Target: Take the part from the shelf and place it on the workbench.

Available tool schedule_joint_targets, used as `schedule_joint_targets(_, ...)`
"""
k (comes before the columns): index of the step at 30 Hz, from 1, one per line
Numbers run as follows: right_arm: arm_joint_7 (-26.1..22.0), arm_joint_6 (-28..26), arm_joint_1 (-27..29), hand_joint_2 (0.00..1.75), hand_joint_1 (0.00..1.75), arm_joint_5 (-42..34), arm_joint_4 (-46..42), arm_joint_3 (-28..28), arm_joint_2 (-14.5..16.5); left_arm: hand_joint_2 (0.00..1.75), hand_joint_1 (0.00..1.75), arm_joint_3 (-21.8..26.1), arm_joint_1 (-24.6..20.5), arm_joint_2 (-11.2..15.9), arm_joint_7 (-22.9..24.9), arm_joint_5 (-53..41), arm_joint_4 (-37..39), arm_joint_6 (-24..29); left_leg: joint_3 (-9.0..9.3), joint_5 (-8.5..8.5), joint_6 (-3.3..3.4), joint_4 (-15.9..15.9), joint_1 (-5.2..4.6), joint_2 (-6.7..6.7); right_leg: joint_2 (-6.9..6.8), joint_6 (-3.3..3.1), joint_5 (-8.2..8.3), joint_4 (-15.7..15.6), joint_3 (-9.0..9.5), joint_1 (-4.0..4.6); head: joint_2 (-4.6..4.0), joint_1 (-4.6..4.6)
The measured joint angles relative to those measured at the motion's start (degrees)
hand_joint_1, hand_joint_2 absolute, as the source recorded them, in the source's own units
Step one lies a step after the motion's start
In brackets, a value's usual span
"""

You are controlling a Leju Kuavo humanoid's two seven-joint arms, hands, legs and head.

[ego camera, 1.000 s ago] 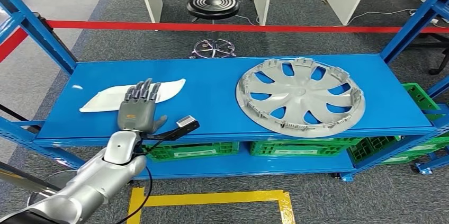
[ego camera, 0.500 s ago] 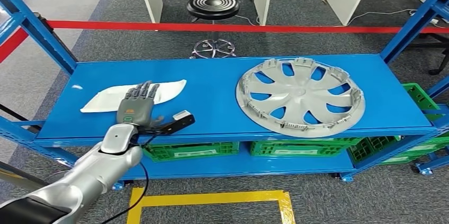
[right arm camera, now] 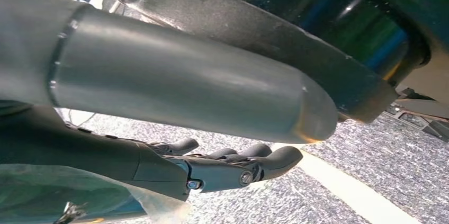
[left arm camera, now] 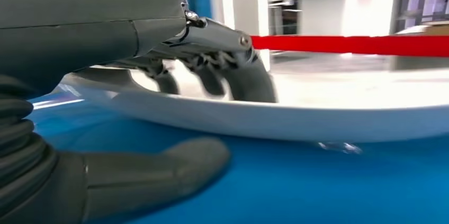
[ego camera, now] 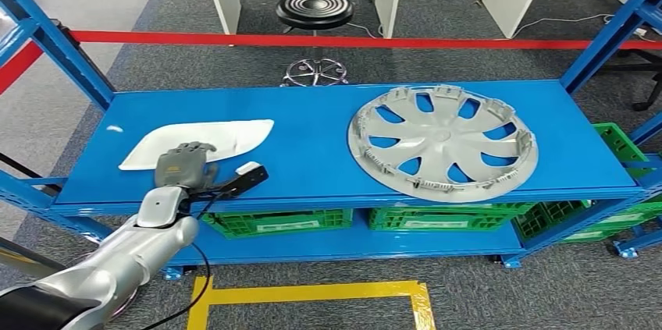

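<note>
Slippage is the main risk: the left hand [ego camera: 185, 165] has its fingers [left arm camera: 249, 78] curled over the near rim of the white panel part [ego camera: 199, 140], thumb [left arm camera: 159, 173] low on the blue shelf [ego camera: 312, 143] beneath, not clearly clamped. The part lies flat at the shelf's left, well apart from the grey wheel cover [ego camera: 442, 141]. Lifted by this shallow edge hold, the long panel may tip and drop. The right hand [right arm camera: 233, 168] hangs with fingers loosely curled, holding nothing
</note>
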Motion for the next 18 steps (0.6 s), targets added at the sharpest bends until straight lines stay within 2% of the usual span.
schedule_joint_targets(9, 0.15, -0.09, -0.02, 0.00, 0.00, 0.40, -0.01, -0.01, 0.00, 1.75, 1.75, 0.24, 0.37, 0.41, -0.31, -0.22, 0.57, 3.94, -0.03, -0.01, 0.00, 0.00, -0.02, -0.01, 0.01, 0.00, -0.01, 0.00, -0.01, -0.01, 0.00, 0.01)
schedule_joint_targets(11, 0.13, -0.15, -0.01, 0.00, 0.00, 0.62, -0.01, -0.02, 0.00, 1.75, 1.75, 0.55, 0.59, 0.45, -1.78, -0.26, 0.33, 4.77, -0.01, -0.01, 0.00, 0.00, -0.02, -0.01, 0.01, 0.00, 0.00, 0.00, 0.01, -0.01, 0.00, 0.01)
schedule_joint_targets(12, 0.04, -0.23, 0.00, 0.00, 0.00, 0.74, -0.01, -0.03, 0.00, 1.75, 1.75, 1.12, 1.20, 0.46, -3.71, -0.56, -0.60, 5.16, 0.00, -0.01, 0.00, 0.00, -0.02, -0.01, 0.01, 0.00, 0.00, 0.00, 0.01, -0.02, 0.00, 0.00)
schedule_joint_targets(14, -0.31, -0.44, 0.04, 0.00, 0.00, 0.93, 0.01, -0.11, 0.00, 1.75, 1.75, 3.92, 3.92, 0.22, -10.87, -1.68, -5.14, 5.53, 0.01, 0.00, 0.00, 0.00, -0.02, -0.01, 0.01, 0.00, 0.00, 0.00, -0.01, -0.03, 0.00, 0.00)
schedule_joint_targets(16, -0.77, -0.67, 0.07, 0.00, 0.00, 0.99, 0.02, -0.25, 0.00, 1.75, 1.75, 9.16, 8.23, -1.39, -22.26, -0.62, -12.24, 5.57, -0.02, -0.01, 0.00, 0.01, -0.03, 0.01, 0.04, 0.00, 0.00, 0.00, -0.07, -0.04, 0.00, 0.00)
schedule_joint_targets(18, -1.11, -0.97, 0.12, 0.00, 0.00, 0.91, 0.02, -0.53, 0.00, 1.75, 1.75, 14.79, 13.30, -4.51, -32.95, 5.81, -21.03, 5.56, -0.05, -0.03, 0.01, 0.01, -0.04, 0.07, 0.19, 0.00, 0.00, 0.00, -0.12, -0.04, 0.00, 0.01)
